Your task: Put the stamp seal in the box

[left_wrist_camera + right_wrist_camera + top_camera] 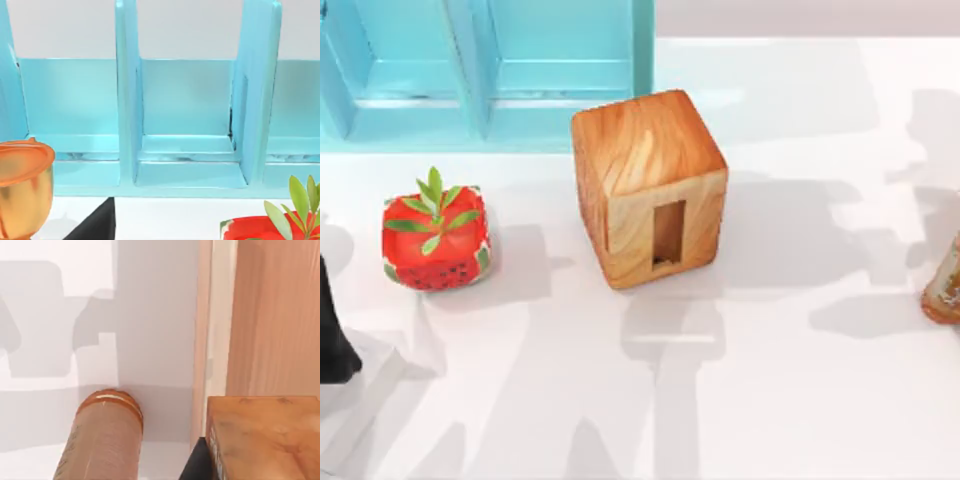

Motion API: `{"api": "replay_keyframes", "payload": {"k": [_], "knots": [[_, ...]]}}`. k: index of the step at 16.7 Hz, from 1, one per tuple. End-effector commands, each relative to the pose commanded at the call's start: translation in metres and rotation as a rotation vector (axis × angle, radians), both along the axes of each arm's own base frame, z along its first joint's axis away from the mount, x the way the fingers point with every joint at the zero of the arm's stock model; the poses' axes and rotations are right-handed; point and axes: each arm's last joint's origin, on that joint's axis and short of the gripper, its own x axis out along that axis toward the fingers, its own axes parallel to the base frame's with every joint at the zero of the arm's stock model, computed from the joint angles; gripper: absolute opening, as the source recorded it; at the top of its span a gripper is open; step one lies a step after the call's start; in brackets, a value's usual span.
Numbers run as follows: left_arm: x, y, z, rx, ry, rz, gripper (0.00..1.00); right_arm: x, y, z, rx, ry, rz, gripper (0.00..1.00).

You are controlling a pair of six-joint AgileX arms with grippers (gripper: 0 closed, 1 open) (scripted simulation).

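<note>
From above, the box stands mid-frame with its slot facing the lower edge. My left arm is parked at the left edge, and I cannot tell its claw's state.

At my right wrist, the stamp seal fills the lower right, against my right claw. I cannot tell whether it's gripped. The right arm looks nearer, so the box's slot is its target.
</note>
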Motion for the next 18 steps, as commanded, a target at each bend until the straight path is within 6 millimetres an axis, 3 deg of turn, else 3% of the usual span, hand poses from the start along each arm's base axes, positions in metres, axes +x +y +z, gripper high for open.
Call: {"api": "replay_keyframes", "payload": {"k": [3,6,8,13,18], "knots": [[0.0,0.0,0.0,0.0,0.0,0.0,1.0,-0.04,-0.071,0.012,0.001,-0.001,0.003,0.0],[0.0,0.0,0.0,0.0,0.0,0.0,1.0,-0.078,-0.108,0.019,0.0,-0.004,0.001,0.0],[0.0,0.0,0.0,0.0,0.0,0.0,1.0,-0.089,-0.116,0.021,-0.002,-0.006,0.001,0.0],[0.0,0.0,0.0,0.0,0.0,0.0,1.0,-0.088,-0.115,0.019,-0.001,-0.003,0.002,0.0],[0.0,0.0,0.0,0.0,0.0,0.0,1.0,-0.087,-0.116,-0.02,-0.004,-0.01,0.002,0.0]]}}
